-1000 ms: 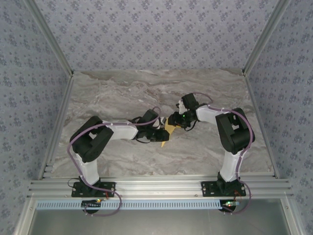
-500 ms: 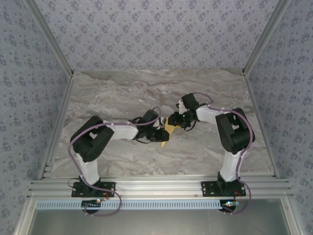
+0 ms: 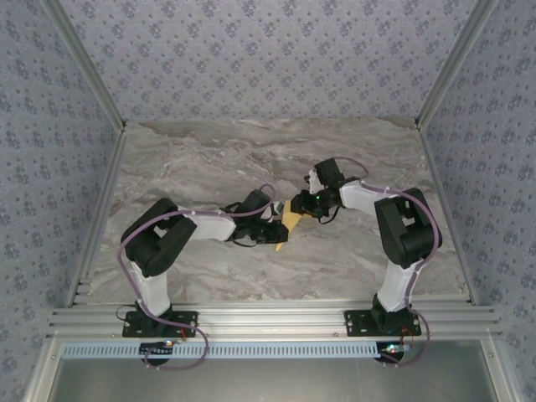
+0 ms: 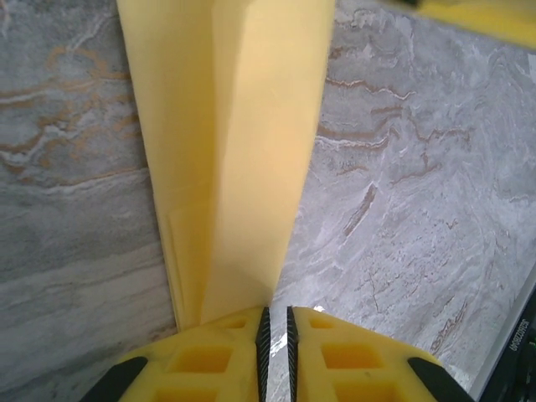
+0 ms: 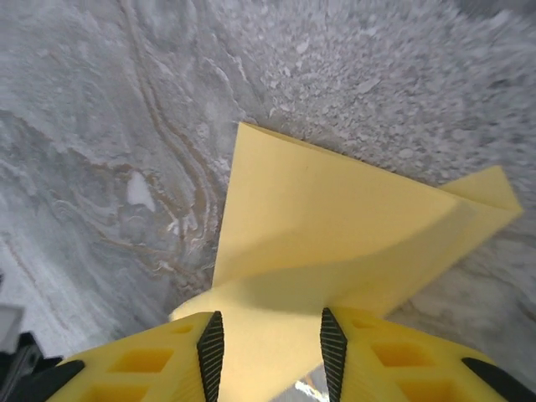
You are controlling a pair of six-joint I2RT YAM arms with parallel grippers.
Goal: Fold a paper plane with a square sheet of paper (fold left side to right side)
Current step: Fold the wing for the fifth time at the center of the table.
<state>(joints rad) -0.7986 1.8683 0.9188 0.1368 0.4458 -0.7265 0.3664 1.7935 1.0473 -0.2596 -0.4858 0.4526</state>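
The yellow-orange paper (image 3: 291,219) lies mid-table between both grippers, folded into a narrow pointed shape. In the left wrist view it is a long folded strip (image 4: 234,151) running away from my left gripper (image 4: 275,311). Those jaws stand almost together, with bare marble showing in the slit; the left finger (image 4: 209,356) sits over the paper's near end. In the right wrist view a raised flap of the paper (image 5: 335,226) passes between the widely spread pads of my right gripper (image 5: 266,322), which is open. From above, the left gripper (image 3: 279,236) and right gripper (image 3: 300,206) meet at the paper.
The grey marble table (image 3: 209,159) is bounded by aluminium rails (image 3: 268,316) at the front and patterned walls at the sides and back. A yellow finger of the other gripper (image 4: 477,12) shows at the top right of the left wrist view.
The right arm's elbow has shifted slightly right and its gripper has moved a little at the paper's far end. The left arm has stayed in place.
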